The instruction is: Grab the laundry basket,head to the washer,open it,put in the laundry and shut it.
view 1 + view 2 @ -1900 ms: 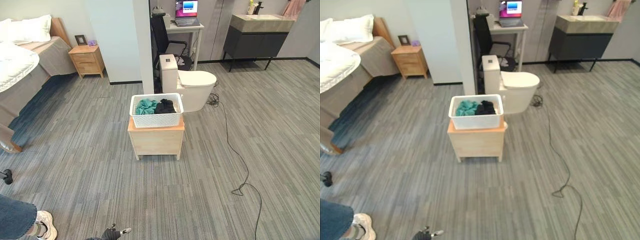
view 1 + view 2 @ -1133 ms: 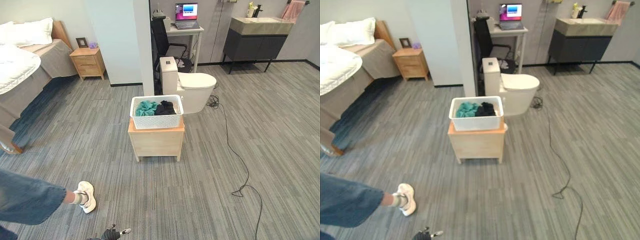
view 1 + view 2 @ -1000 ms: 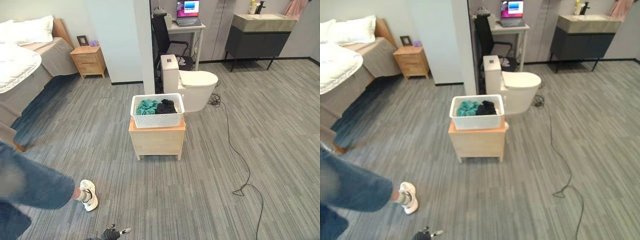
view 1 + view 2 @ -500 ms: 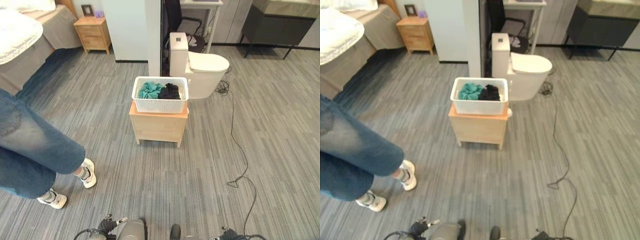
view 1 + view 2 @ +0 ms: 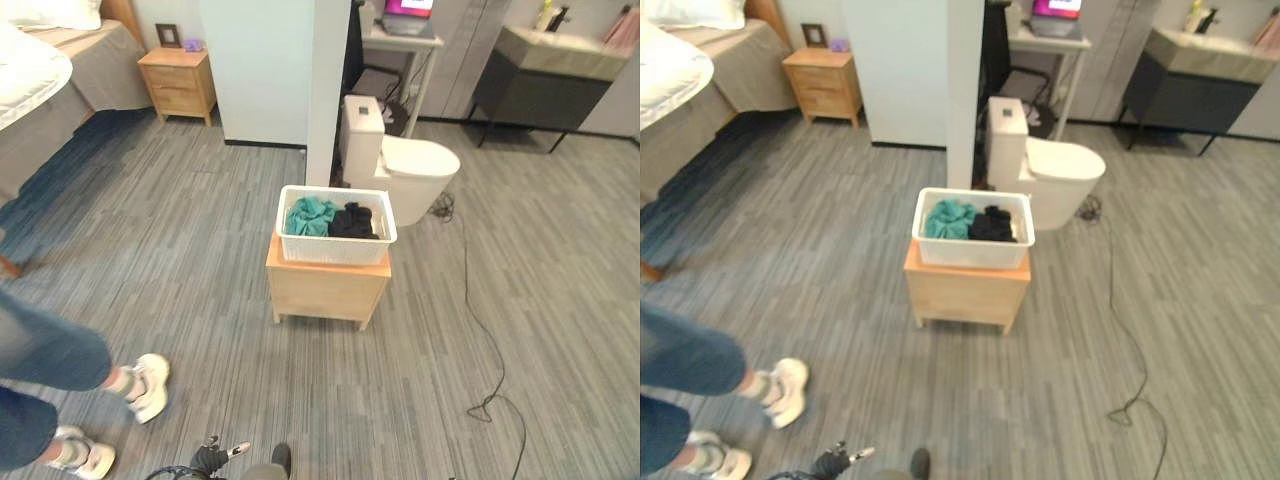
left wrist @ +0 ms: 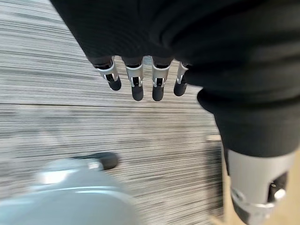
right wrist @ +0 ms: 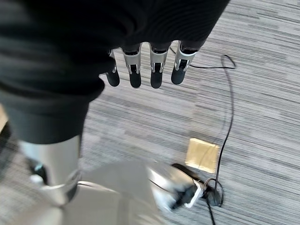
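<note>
A white laundry basket sits on a low wooden stool a few steps ahead on the grey floor. Teal laundry and black laundry lie inside it. My left hand hangs over the floor with straight fingers and holds nothing; it also shows at the bottom edge of the left eye view as my left hand, far short of the basket. My right hand hangs open over the floor as well.
A white toilet stands right behind the stool, beside a wall end. A person's legs and white shoe are at lower left. A bed, a nightstand and a dark vanity line the back.
The camera has lifted and swung, so the basket now shows slightly right of centre. The person's legs have moved back toward the lower left edge. Both hands still hang open.
</note>
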Tool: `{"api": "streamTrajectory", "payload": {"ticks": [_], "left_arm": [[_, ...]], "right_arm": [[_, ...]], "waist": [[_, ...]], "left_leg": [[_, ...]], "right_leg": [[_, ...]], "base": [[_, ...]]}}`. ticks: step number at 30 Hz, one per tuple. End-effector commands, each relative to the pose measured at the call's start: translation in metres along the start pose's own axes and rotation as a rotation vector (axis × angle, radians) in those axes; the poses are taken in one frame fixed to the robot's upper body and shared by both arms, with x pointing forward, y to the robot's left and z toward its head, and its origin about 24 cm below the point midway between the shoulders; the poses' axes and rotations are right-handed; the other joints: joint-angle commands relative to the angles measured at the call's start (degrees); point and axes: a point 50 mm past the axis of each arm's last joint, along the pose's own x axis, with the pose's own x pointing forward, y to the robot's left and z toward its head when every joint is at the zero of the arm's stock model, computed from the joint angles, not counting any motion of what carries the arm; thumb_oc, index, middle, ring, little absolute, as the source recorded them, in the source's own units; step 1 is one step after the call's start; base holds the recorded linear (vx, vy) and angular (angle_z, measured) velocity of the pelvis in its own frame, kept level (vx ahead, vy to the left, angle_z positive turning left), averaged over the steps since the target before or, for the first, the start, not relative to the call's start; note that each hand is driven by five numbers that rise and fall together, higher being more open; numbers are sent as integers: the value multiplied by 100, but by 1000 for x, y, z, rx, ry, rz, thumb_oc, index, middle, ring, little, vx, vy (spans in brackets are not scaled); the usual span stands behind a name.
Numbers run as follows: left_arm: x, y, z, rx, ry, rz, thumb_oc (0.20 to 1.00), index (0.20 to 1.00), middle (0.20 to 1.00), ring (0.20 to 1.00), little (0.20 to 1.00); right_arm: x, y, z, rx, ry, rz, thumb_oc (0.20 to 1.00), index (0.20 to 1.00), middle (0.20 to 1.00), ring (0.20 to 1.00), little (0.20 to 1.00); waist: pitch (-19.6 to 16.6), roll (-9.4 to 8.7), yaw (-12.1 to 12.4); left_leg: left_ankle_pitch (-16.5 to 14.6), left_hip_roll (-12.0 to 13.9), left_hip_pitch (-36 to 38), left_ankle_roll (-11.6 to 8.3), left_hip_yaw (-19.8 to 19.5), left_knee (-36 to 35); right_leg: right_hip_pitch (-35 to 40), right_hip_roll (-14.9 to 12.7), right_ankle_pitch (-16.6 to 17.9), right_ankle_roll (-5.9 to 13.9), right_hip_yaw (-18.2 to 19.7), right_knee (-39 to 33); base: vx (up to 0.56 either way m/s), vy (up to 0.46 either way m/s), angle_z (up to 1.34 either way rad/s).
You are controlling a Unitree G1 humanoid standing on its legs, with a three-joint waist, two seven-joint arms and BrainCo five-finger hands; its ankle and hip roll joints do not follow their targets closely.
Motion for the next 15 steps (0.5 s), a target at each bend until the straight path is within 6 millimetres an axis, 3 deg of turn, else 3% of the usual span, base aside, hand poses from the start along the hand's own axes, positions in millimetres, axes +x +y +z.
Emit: {"api": "streamTrajectory", "payload": {"ticks": [1,2,3,4,5,7,9,11,15], "left_arm": [[5,15,30,5,-97,43,1000,1000,1000,1000,1000],[5,14,32,13,-103,38,1000,1000,1000,1000,1000],[5,13,33,-1,-108,35,1000,1000,1000,1000,1000],[5,12,37,-20,-127,35,1000,1000,1000,1000,1000],[5,13,37,-20,-126,35,1000,1000,1000,1000,1000],[6,10,42,-22,-147,30,1000,1000,1000,1000,1000],[5,9,48,-22,-183,26,1000,1000,1000,1000,1000],[5,7,46,-10,-179,18,1000,1000,1000,1000,1000],[4,5,45,5,-186,16,1000,1000,1000,1000,1000]], "right_arm": [[2,3,28,-15,-79,22,1000,1000,1000,1000,1000],[2,4,30,-23,-81,25,1000,1000,1000,1000,1000],[2,3,29,-26,-77,27,1000,1000,1000,1000,1000],[2,2,28,-35,-71,27,1000,1000,1000,1000,1000],[2,2,28,-36,-71,27,1000,1000,1000,1000,1000],[2,0,30,-34,-71,20,1000,1000,1000,1000,1000],[2,-5,30,-20,-70,7,1000,1000,1000,1000,1000],[2,-7,26,-13,-62,3,1000,1000,1000,1000,1000],[2,-12,23,8,-71,-21,1000,1000,1000,1000,1000]], "waist": [[297,193,65],[354,245,-23],[359,228,-32],[356,188,-26],[372,215,-23],[406,159,-40],[405,69,-97],[333,17,-124],[150,-68,-209]], "left_leg": [[-211,109,-253,27,-7,224],[-310,131,61,-27,-32,112],[-420,121,244,-69,-19,40],[-626,144,439,-185,-13,10],[-662,182,482,-202,-15,9],[-784,186,601,-275,-56,56],[-1020,187,857,-374,-172,131],[-1132,244,1087,-447,-217,117],[-1374,428,1411,-586,-397,198]], "right_leg": [[734,156,967,-95,-603,-1768],[541,325,451,-208,-894,-2498],[485,299,396,-181,-1090,-3087],[474,184,399,-35,-1308,-4162],[551,239,408,-33,-1325,-4237],[485,132,772,55,-1209,-5172],[312,-10,1236,278,-643,-5825],[305,-13,1358,321,-494,-5784],[434,148,1270,247,-312,-5540]], "base": [[483,104,4],[382,-31,-5],[608,-124,-25],[395,-128,-22],[311,-156,-14],[264,-136,15],[439,-184,38],[400,-188,32],[375,-235,46]]}}
